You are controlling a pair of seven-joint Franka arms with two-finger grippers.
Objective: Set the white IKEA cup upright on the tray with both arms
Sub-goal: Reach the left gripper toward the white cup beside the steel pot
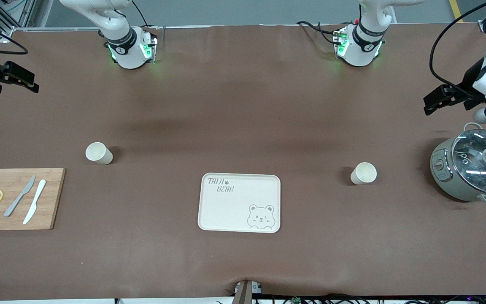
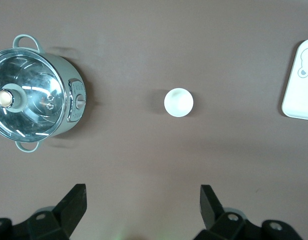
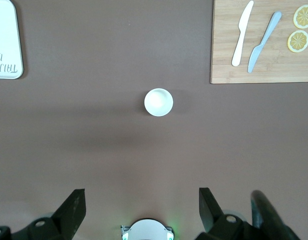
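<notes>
Tray: cream tray (image 1: 239,202) lies flat on the brown table (image 1: 243,105), bare, between the 2 cups and nearer the front camera than both.
Cup, left arm's end: white cup (image 1: 363,173) stands upright on the table, apart from the tray, between it and the cooker.
Cup, right arm's end: second white cup (image 1: 98,153) stands upright, apart from the tray, just farther from the front camera than the cutting board.
Left gripper: left gripper (image 1: 439,100) hangs high over bare table beside the cooker; fingers spread, grasping nothing.
Right gripper: right gripper (image 1: 13,78) hangs high over the table, near its arm's base; fingers spread, grasping nothing.
Cooker: grey-green pot (image 1: 473,169) with glass lid, at the left arm's end.
Cutting board: wooden board (image 1: 15,198) carries 2 knives and 2 lemon slices.
Left wrist view only: looks straight into its cup's empty interior; both finger tips (image 2: 74,200) visibly wide apart.
Right wrist view only: its cup's interior is likewise empty; the right arm's base (image 3: 146,230) shows between the fingers.
</notes>
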